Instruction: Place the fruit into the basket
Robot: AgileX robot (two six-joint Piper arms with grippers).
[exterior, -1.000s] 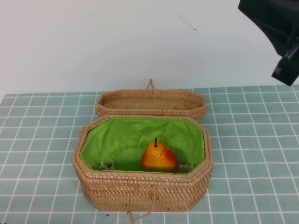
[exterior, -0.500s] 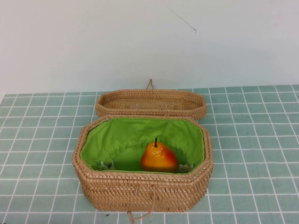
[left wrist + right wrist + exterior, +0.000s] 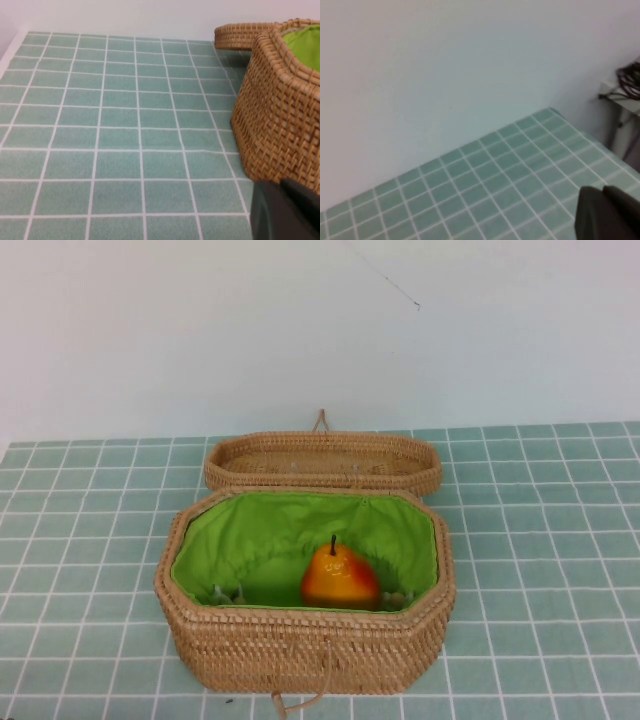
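Green-tiled table [image 3: 560, 570] — pear [image 3: 340, 577] inside basket [image 3: 300, 650]; end effectors barely visible (corners only).

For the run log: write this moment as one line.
pear: upright inside basket | lid: open | left claw: beside basket | right claw: away, over mat

- Looks like a lab or test bench, not anybody's home: the table [image 3: 560, 540] has a green grid-patterned mat over it.
- Plain white wall [image 3: 300, 330] right behind.
- Off past the mat's edge, a tangle of dark cables [image 3: 629, 82] on a stand.
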